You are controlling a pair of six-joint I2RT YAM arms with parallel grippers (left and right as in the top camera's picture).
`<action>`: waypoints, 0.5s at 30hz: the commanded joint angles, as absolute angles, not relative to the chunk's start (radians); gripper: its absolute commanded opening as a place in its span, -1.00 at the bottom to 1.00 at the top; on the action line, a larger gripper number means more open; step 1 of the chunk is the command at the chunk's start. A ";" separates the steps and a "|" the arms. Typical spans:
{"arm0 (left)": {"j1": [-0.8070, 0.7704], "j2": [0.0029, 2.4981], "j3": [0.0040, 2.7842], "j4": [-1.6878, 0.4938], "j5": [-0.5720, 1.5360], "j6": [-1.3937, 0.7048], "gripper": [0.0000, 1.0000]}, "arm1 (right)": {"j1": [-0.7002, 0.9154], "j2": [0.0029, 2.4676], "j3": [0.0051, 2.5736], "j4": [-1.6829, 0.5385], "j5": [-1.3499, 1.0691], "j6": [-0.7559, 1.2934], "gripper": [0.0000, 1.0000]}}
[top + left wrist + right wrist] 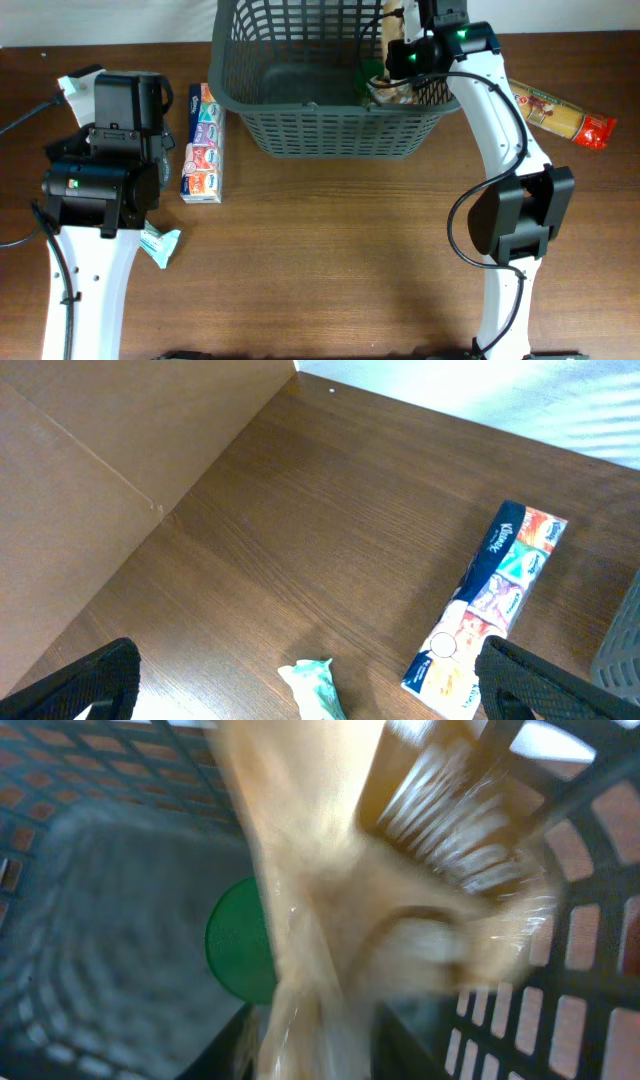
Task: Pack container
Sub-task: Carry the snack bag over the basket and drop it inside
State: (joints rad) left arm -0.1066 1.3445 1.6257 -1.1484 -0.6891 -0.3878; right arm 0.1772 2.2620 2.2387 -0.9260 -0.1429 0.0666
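Observation:
The container point(330, 130), a large dark grey slotted basket, stands at the back middle of the table. My right gripper point(400, 72) reaches down inside its right end. In the right wrist view a clear bag point(340, 910) of tan food hangs blurred between the parted fingers point(235, 1055) of that gripper point(320, 1055), close to the lattice wall point(590, 950). A green round lid point(235, 945) lies on the basket floor. My left gripper point(308, 665) stands wide open and holds nothing, high over the table at the left, above a small teal packet point(315, 685).
A long pack of tissues point(203, 145) lies left of the basket, also seen in the left wrist view point(490, 595). The teal packet point(160, 245) rests beside the left arm. A spaghetti pack point(560, 112) lies right of the basket, behind the right arm.

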 commanded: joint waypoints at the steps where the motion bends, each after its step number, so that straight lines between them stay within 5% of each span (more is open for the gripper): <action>1: -0.102 1.335 1.638 -1.149 -0.703 -0.387 0.99 | 0.182 2.253 2.247 -0.919 -0.138 0.060 -0.39; 15: -0.102 1.335 1.638 -1.149 -0.703 -0.387 0.99 | 0.182 2.234 2.446 -0.970 -0.142 0.059 -0.24</action>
State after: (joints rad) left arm -0.1066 1.3445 1.6257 -1.1488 -0.6888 -0.3878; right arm 0.1772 2.2620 2.3348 -0.9634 -0.1429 0.0639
